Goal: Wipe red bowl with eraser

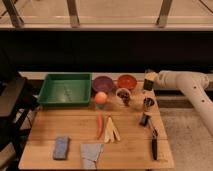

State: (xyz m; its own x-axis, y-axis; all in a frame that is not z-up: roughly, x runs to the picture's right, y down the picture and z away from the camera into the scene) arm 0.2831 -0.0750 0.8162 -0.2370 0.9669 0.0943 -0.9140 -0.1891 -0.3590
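Note:
The red bowl (127, 81) stands at the back of the wooden table (70, 130), between the purple bowl (103, 83) and my gripper. My gripper (148, 85) hangs just right of the red bowl, above the table's back right corner, at the end of the white arm that comes in from the right. It is shut on a small dark block, the eraser (148, 87), which points downward. The eraser is beside the bowl's right rim and apart from it.
A green tray (66, 90) sits back left, with an orange ball (101, 97) and a clear cup (123, 95) in front of the bowls. Two small dark items (148, 103) (144, 119), a black-handled tool (154, 145), a carrot (100, 125), a blue sponge (61, 147) and a grey cloth (91, 152) lie on the table.

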